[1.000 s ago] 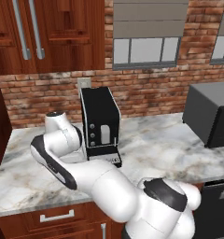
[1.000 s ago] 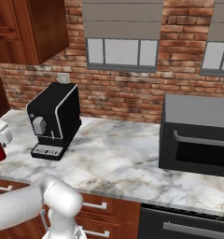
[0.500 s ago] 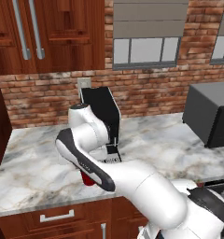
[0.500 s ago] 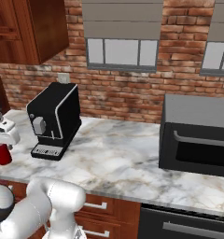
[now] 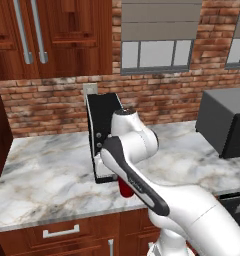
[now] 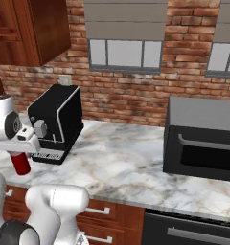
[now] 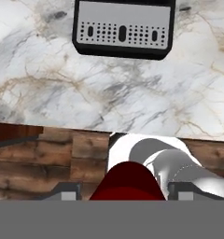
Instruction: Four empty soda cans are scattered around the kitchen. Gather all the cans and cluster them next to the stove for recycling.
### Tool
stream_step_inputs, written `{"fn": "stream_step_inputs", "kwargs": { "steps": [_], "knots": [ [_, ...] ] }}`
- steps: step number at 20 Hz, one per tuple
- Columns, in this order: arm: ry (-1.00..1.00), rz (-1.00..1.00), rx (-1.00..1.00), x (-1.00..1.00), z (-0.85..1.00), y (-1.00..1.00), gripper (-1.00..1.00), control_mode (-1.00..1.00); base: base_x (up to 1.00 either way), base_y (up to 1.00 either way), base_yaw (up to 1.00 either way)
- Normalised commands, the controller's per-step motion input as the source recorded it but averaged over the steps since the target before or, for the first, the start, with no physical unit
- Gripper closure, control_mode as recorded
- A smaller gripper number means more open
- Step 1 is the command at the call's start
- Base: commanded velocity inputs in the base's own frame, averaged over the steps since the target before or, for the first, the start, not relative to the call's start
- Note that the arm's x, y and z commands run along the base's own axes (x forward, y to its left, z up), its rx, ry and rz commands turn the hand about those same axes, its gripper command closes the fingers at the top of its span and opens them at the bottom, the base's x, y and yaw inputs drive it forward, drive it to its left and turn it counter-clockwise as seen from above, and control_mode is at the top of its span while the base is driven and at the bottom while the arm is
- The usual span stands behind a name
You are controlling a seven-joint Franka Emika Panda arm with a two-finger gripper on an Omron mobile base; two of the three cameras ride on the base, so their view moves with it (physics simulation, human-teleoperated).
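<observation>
The red soda can (image 6: 20, 163) is hanging just under the robot's hand, out past the front edge of the marble counter (image 6: 136, 167) and beside the black coffee machine (image 6: 57, 123). In the left base view only a sliver of the can (image 5: 124, 188) is peeking out from behind the white forearm, right at the counter's edge. In the hand view its red body (image 7: 129, 183) is sitting between the two dark finger tips, so the gripper (image 7: 125, 192) is looking clamped on the soda can, though the pads themselves are mostly cut off at the bottom. Beyond it, the coffee machine's perforated drip tray (image 7: 122, 34) is lying on the marble. No lettering or logo is showing on the can from any side; the picture is too coarse to say more.
</observation>
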Motion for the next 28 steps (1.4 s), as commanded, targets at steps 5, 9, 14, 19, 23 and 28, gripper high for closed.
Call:
{"fn": "stream_step_inputs", "kwargs": {
  "steps": [5, 9, 14, 19, 23, 28],
  "knots": [
    [-0.06, 0.02, 0.08, -0.17, 0.21, -0.9, 1.0, -1.0, 0.0, 0.0, 0.0],
    [-0.02, 0.0, 0.12, -0.05, 0.37, -0.81, 1.0, -1.0, 0.0, 0.0, 0.0],
    [-0.05, 0.0, 0.12, -0.07, 0.32, -0.75, 1.0, -1.0, 0.0, 0.0, 0.0],
    [-0.05, 0.0, 0.08, -0.13, 0.22, -0.62, 1.0, -1.0, 0.0, 0.0, 0.0],
    [-0.02, 0.0, 0.0, -0.13, 0.0, -0.11, 1.0, -1.0, 0.0, 0.0, 0.0],
    [0.0, 0.0, 0.0, 0.0, 0.0, 0.0, 1.0, -1.0, 0.0, 0.0, 0.0]
  ]
}}
